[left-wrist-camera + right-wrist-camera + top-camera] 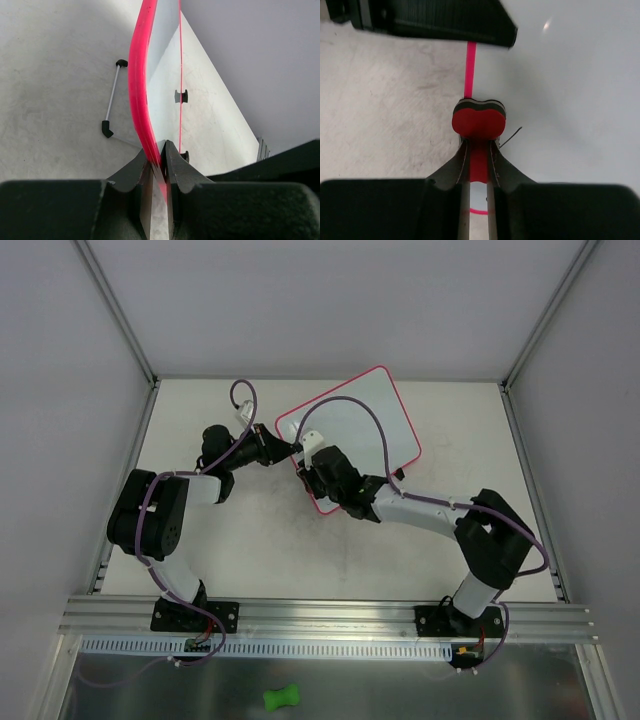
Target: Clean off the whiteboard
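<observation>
The left gripper (162,150) pinches the whiteboard (365,425) by its pink edge; the right gripper (479,148), just beside, clasps a red eraser (478,119) over it.

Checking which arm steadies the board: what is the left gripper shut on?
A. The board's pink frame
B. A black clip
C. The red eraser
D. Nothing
A: in the left wrist view the left gripper pinches the board at its pink frame, while the eraser sits in the right gripper.
</observation>
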You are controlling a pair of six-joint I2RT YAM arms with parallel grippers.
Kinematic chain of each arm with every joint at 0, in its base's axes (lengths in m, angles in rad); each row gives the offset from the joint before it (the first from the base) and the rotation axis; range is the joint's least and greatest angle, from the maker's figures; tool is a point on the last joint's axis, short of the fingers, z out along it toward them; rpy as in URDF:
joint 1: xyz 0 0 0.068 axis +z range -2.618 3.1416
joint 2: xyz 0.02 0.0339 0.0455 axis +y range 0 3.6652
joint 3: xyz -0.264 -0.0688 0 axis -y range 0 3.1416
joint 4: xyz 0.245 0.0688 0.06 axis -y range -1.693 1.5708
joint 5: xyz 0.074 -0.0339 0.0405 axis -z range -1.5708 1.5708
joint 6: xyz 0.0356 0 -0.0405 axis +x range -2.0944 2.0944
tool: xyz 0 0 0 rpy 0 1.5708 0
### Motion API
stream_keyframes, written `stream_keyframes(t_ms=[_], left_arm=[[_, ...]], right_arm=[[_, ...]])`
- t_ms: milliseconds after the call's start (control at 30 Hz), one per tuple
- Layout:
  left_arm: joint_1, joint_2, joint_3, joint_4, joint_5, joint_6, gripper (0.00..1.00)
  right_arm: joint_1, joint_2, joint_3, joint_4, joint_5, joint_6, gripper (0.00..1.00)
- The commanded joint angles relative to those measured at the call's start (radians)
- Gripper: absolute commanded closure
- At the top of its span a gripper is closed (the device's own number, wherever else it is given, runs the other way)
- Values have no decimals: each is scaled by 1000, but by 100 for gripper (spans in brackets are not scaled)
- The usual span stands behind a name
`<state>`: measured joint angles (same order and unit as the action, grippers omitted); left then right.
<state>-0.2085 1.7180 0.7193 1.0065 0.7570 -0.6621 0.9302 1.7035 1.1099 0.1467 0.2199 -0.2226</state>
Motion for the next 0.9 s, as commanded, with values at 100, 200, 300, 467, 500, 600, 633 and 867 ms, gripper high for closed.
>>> stream_keyframes(t_ms=[100, 200, 300, 467, 500, 600, 633, 867], left_arm=[[-25, -24, 23, 14, 56, 84, 100], [-25, -20, 26, 14, 54, 84, 100], [-25, -17, 28, 14, 57, 82, 100], [-25, -15, 28, 12, 56, 81, 100], [-25, -15, 28, 12, 56, 84, 100], [-25, -14, 29, 9, 56, 85, 100], [-23, -12, 31, 7, 56, 87, 100], [-25, -15, 28, 7, 58, 85, 100]], right_arm=[[15, -25, -166, -6, 61, 91, 100], [7, -50, -252, 43, 101, 147, 100], [-4, -76, -334, 94, 99, 193, 100], [-4, -88, -384, 134, 110, 212, 100], [-4, -90, -389, 136, 111, 210, 100], [-4, -91, -377, 142, 127, 195, 100], [-4, -90, -354, 142, 137, 187, 100], [-11, -38, -173, 79, 156, 126, 100]])
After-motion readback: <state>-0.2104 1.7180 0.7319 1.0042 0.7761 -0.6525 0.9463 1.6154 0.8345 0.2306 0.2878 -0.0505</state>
